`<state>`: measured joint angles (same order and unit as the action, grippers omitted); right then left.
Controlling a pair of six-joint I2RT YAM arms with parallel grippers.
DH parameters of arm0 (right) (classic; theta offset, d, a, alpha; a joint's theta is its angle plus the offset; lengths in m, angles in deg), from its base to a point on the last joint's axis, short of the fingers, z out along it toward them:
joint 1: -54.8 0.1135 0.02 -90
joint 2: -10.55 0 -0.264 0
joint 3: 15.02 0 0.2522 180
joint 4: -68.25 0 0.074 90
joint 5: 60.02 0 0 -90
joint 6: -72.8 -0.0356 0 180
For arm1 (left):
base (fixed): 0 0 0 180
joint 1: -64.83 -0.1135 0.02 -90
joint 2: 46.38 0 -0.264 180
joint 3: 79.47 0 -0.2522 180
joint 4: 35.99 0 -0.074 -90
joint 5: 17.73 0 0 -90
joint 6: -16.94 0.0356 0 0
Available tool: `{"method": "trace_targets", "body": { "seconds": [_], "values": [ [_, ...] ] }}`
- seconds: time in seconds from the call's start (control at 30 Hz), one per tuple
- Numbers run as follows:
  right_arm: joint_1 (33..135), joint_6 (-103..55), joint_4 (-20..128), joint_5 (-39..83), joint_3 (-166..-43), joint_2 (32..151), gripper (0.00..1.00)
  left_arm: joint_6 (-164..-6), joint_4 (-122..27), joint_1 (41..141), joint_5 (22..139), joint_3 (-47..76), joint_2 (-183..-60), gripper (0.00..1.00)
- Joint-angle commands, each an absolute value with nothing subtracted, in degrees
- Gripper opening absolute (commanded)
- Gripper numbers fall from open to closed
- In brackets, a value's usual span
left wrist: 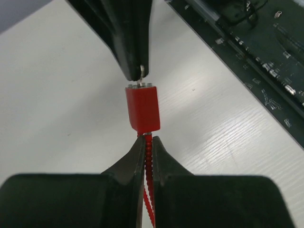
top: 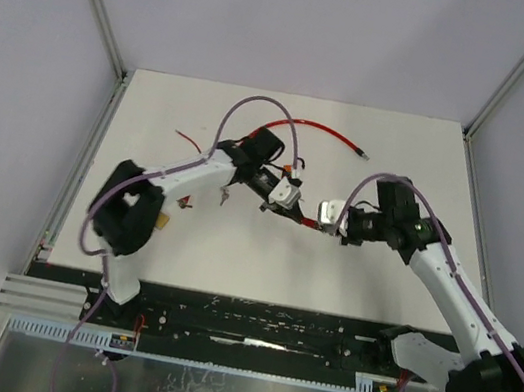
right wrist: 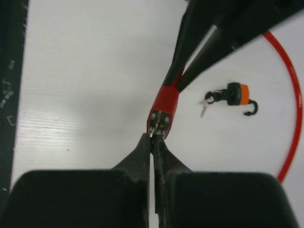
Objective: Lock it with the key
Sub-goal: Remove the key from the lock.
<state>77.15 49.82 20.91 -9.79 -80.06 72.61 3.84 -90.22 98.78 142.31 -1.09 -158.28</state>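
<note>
A red cable lock body [left wrist: 142, 108] hangs above the white table between both grippers. My left gripper [left wrist: 147, 140] is shut on the red ribbed cable [left wrist: 148, 154] just behind the body. My right gripper [right wrist: 153, 137] is shut on a small silver key [right wrist: 153, 131] that meets the metal end face of the lock body [right wrist: 164, 105]. The key [left wrist: 141, 72] also shows in the left wrist view, under the right fingers [left wrist: 128, 38]. From above, the left gripper [top: 289, 199] and right gripper [top: 324, 215] face each other mid-table, with the lock body [top: 307, 223] between them.
A separate red cable [top: 305, 123] loops across the back of the table to a metal tip [top: 362, 155]. An orange padlock [right wrist: 236, 93] with keys lies beyond the lock. A black rail [top: 249, 326] runs along the near edge. Walls enclose the sides.
</note>
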Motion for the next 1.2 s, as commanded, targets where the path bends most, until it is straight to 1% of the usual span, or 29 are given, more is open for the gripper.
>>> {"method": "trace_targets", "body": {
  "seconds": [0.0,0.07,0.13,0.23,0.3,0.37,0.43,0.47,0.57,0.6,0.77,0.97,1.0,1.03,1.07,1.1,1.17],
  "values": [
    [69.8,38.7,11.4,-19.4,-86.8,75.4,0.0,-14.8,-50.7,98.1,119.6,22.3,-141.3,0.0],
    [66.6,35.3,9.7,-25.2,-88.5,78.2,0.0,-16.3,-40.6,99.6,111.5,28.8,-137.1,0.0],
    [65.4,33.9,7.7,-29.4,-89.7,80.7,0.0,-14.7,-35.4,101.1,106.4,32.6,-135.2,0.0],
    [65.3,35.8,4.2,-33.1,-91.1,82.9,0.0,-12.5,-35.3,102.4,102.0,33.3,-135.6,0.0],
    [65.4,37.4,4.0,-32.7,-91.1,82.2,0.0,-12.3,-36.3,102.5,101.4,32.6,-136.4,0.0],
    [66.6,38.5,5.9,-28.6,-89.8,79.2,0.0,-12.5,-39.4,102.3,103.2,30.9,-137.4,0.0],
    [69.3,38.7,10.4,-21.4,-86.3,74.9,0.0,-12.5,-44.4,101.8,107.5,27.7,-138.7,0.0],
    [70.3,38.0,13.0,-19.7,-84.8,73.2,0.0,-12.5,-45.8,101.7,109.6,26.7,-139.3,0.0],
    [70.6,38.9,12.9,-22.2,-85.5,72.8,0.0,-11.7,-52.2,101.4,117.1,23.2,-141.0,0.0],
    [70.6,39.3,12.2,-23.3,-86.2,73.4,0.0,-11.1,-54.5,101.4,118.3,22.1,-141.4,0.02],
    [70.6,39.0,13.3,-23.9,-86.9,73.2,0.0,-9.6,-60.0,100.3,120.9,19.5,-142.6,0.15],
    [70.0,38.2,14.4,-22.9,-86.2,72.0,0.0,-10.1,-60.3,98.9,124.9,19.8,-142.2,0.38],
    [69.9,38.2,14.4,-23.3,-86.1,71.9,0.0,-10.4,-60.0,98.8,125.0,20.0,-142.3,0.44],
    [69.9,38.1,14.5,-23.9,-86.2,71.9,0.0,-11.5,-58.4,98.7,125.3,20.5,-142.2,0.56],
    [69.9,38.1,14.5,-24.4,-86.3,71.9,0.0,-12.8,-56.5,98.7,125.9,21.1,-142.0,0.65],
    [69.8,38.4,14.4,-25.0,-86.5,72.0,0.0,-13.5,-54.7,98.8,126.7,21.5,-141.9,0.69],
    [69.8,39.2,13.7,-25.9,-86.9,72.5,0.0,-14.3,-52.8,98.8,128.5,21.9,-141.7,0.72]
  ]
}}
